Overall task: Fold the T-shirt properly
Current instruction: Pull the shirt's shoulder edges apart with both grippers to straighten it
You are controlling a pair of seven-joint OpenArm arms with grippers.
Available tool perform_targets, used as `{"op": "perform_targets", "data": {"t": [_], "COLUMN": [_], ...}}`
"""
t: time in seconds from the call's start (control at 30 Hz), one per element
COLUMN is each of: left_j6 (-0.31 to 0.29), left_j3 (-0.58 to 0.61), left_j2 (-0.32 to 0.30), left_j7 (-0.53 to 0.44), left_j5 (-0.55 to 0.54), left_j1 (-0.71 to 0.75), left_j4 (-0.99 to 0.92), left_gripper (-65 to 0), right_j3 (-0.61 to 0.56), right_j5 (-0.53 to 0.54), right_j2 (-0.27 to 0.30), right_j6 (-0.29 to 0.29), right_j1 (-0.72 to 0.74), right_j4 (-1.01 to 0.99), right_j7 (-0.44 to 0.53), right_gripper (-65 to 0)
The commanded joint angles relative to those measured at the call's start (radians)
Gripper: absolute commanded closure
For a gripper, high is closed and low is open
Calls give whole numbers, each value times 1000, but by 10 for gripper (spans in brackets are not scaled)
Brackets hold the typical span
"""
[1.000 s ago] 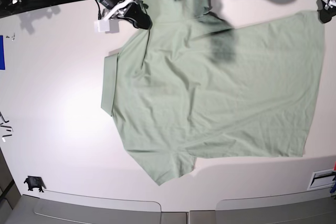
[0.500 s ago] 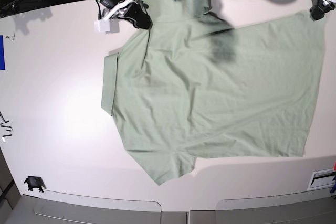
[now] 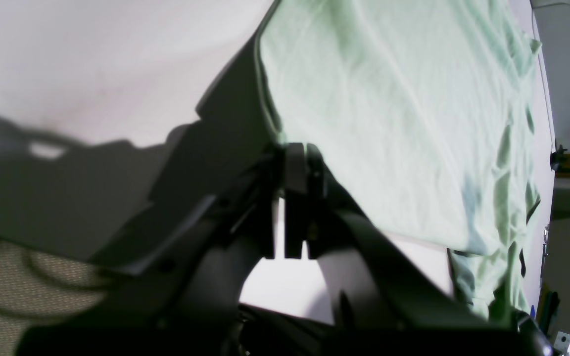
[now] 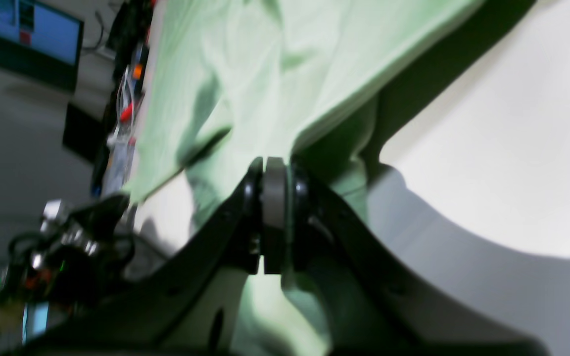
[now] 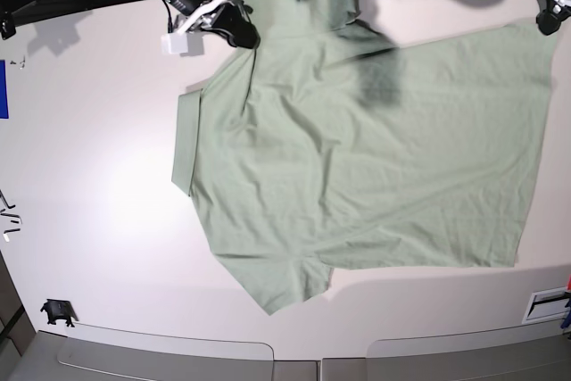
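Lying spread on the white table [image 5: 98,131], draping light and limp, pale sage-green soft cloth T-shirt [image 5: 357,158] being pinched by pressed-together left gripper [image 3: 296,148] and right gripper [image 4: 274,165] at hem corner and shoulder edge.

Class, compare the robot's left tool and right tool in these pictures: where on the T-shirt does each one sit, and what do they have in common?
The left tool sits at a hem corner of the T-shirt; the right tool sits beside the collar, at the shoulder. The left tool pinches the very corner edge; the right tool has cloth bunched around it. Both are shut on the T-shirt, along the same far side.
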Motion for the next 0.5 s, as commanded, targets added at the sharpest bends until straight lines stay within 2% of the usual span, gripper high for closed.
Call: {"op": "perform_targets", "data": {"t": [0.0, 0.27, 0.47], "left_j6": [-9, -9, -9], "left_j3": [-5, -9, -48], "left_j2": [-21, -23, -20], "left_j7": [-16, 29, 26], "left_j5": [-23, -24, -25], "left_j1": [9, 19, 112], "left_j4": [9, 16, 125], "left_gripper": [0, 0, 0], "right_j3": [-8, 10, 117], "right_j5": [5, 4, 5], "right_j2": [-3, -2, -2], "right_j6": [2, 2, 2], "right_j1": [-11, -15, -16], "right_j4": [13, 139, 273], "right_j7": [-31, -135, -241], "right_gripper": [0, 0, 0]}}
